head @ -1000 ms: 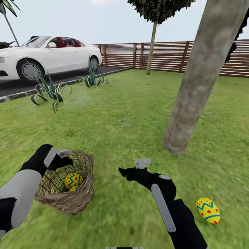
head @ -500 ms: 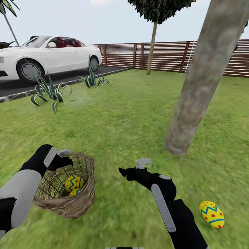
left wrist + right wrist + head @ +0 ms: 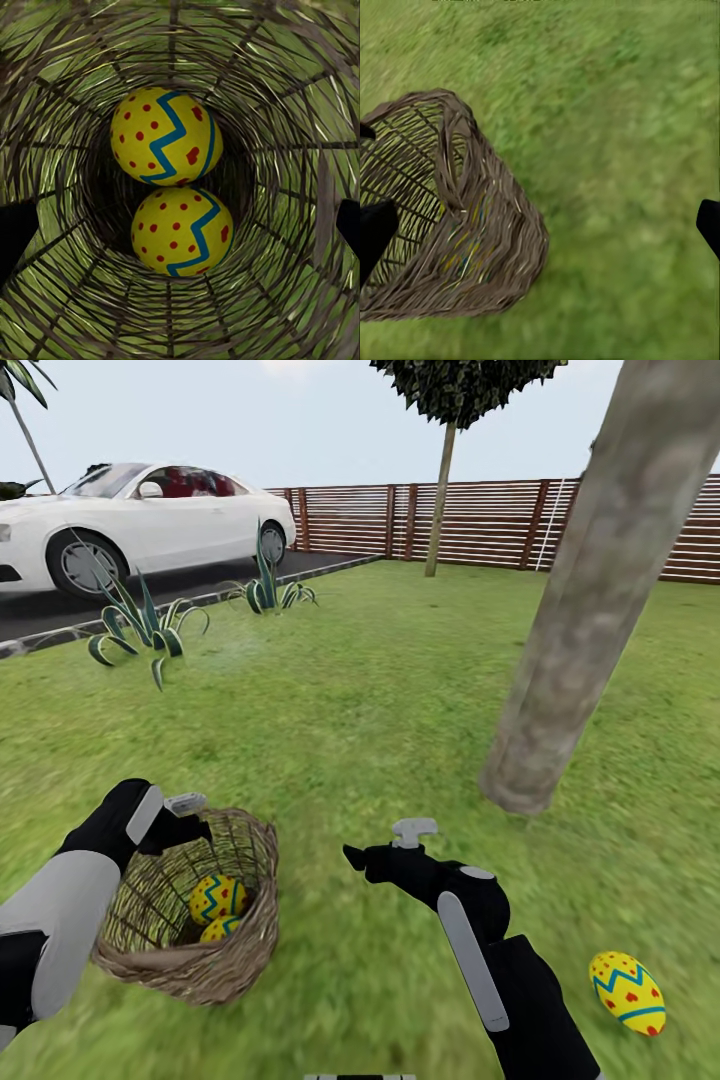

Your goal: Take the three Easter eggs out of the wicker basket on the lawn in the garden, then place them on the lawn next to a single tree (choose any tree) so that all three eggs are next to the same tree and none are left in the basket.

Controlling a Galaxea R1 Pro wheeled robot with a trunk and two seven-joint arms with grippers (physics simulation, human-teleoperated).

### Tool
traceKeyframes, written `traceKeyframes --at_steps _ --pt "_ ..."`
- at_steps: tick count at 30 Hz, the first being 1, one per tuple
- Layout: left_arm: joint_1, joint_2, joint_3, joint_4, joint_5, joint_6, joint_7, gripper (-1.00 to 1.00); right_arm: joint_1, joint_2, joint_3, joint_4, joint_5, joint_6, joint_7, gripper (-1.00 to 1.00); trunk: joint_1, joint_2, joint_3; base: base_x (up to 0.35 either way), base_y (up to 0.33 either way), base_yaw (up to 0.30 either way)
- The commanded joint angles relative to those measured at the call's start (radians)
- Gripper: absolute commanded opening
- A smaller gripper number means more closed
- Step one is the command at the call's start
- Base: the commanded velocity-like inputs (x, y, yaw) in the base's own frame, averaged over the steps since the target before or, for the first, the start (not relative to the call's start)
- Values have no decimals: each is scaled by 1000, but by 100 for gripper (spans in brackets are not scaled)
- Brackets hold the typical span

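The wicker basket (image 3: 235, 960) stands upright on the lawn (image 3: 350, 700) at the lower left, with two Easter eggs (image 3: 218, 897) inside it. My left gripper (image 3: 192, 824) sits at the basket's far rim. In the left wrist view it stands open (image 3: 182, 229), looking down at one egg (image 3: 166, 135) touching the other (image 3: 182, 231). The third egg (image 3: 627, 992) lies on the grass at the lower right, a short way from the tree (image 3: 585, 620). My right gripper (image 3: 362, 857) hovers open and empty right of the basket (image 3: 472, 247).
A white car (image 3: 130, 520) stands on the dark driveway at the back left, with two spiky plants (image 3: 140, 625) along its kerb. A thin-trunked tree (image 3: 438, 500) and a brown slat fence (image 3: 480, 520) close off the far side. Open grass lies between basket and trunk.
The near things have slid a little right and down in the picture: basket, trunk base and the lawn egg. Both arms keep their pose in the view, so the camera has moved.
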Motion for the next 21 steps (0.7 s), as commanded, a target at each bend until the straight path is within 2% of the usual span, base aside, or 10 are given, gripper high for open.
traceKeyframes --at_steps 1,11,21 --pt "0 0 2 -1 11 4 9 100 -1 0 0 -1 2 5 2 100 0 0 -1 144 89 0" --pt "0 -1 2 -1 11 4 7 100 -1 0 -2 -1 2 5 2 100 0 0 -1 143 37 0" --pt "1 -2 3 0 12 4 5 100 -1 0 -2 -2 2 5 2 100 0 0 -1 27 2 0"
